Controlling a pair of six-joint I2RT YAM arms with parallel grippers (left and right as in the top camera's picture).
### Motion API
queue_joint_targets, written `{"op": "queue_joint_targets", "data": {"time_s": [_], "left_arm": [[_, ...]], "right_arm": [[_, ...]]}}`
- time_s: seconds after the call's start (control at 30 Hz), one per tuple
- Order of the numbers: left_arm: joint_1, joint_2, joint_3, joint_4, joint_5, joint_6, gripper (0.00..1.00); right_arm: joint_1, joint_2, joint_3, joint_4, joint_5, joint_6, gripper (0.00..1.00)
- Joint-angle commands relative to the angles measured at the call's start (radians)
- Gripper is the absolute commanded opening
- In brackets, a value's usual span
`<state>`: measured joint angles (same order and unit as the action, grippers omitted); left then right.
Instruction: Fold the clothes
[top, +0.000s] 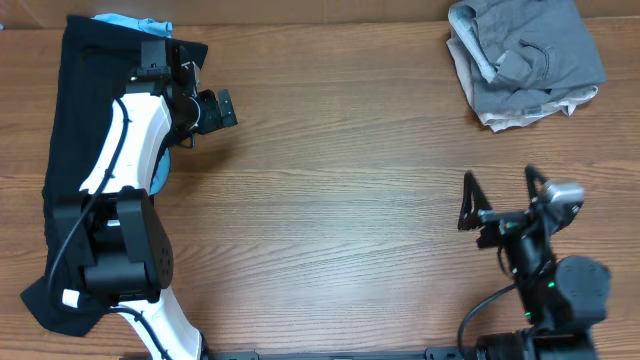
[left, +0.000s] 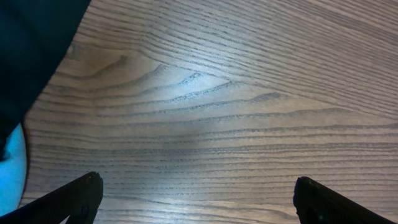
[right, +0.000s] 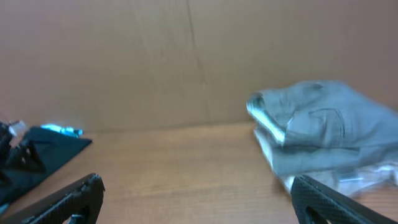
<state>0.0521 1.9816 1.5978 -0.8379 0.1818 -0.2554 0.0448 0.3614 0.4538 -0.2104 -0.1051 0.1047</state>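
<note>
The grey shorts (top: 525, 58) lie folded in a bundle at the table's far right corner, whitish lining showing at the lower edge; they also show in the right wrist view (right: 323, 134). A long black garment (top: 80, 130) lies along the left side, partly under the left arm, and shows at the left in the right wrist view (right: 37, 155) and at the top left of the left wrist view (left: 31, 43). My left gripper (top: 210, 108) is open and empty over bare wood beside the black garment. My right gripper (top: 500, 195) is open and empty, in front of the shorts and apart from them.
A light blue item (top: 125, 22) peeks out at the far end of the black garment, and a blue patch (left: 12, 168) shows at the left wrist view's left edge. A wooden wall (right: 186, 56) rises behind the table.
</note>
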Motion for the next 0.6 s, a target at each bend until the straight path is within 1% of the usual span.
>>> {"op": "queue_joint_targets", "data": {"time_s": [0.0,0.13,0.33,0.37,0.47,0.57], "left_arm": [[-0.007,-0.003,0.007,0.001,-0.008,0.005,1.00],[-0.007,-0.003,0.007,0.001,-0.008,0.005,1.00],[-0.007,-0.003,0.007,0.001,-0.008,0.005,1.00],[-0.007,-0.003,0.007,0.001,-0.008,0.005,1.00],[-0.007,-0.003,0.007,0.001,-0.008,0.005,1.00],[-0.007,-0.003,0.007,0.001,-0.008,0.005,1.00]], "right_arm": [[-0.009,-0.131,-0.166,0.043,-0.009,0.053,1.00],[-0.009,-0.230,-0.285,0.076,-0.009,0.053,1.00],[-0.027,-0.331,-0.393,0.126,-0.004,0.055,1.00],[-0.032,-0.358,-0.415,0.127,0.016,0.072,1.00],[-0.035,-0.359,-0.446,0.126,0.085,0.134,1.00],[-0.035,-0.359,-0.446,0.128,0.097,0.132,1.00]]}}
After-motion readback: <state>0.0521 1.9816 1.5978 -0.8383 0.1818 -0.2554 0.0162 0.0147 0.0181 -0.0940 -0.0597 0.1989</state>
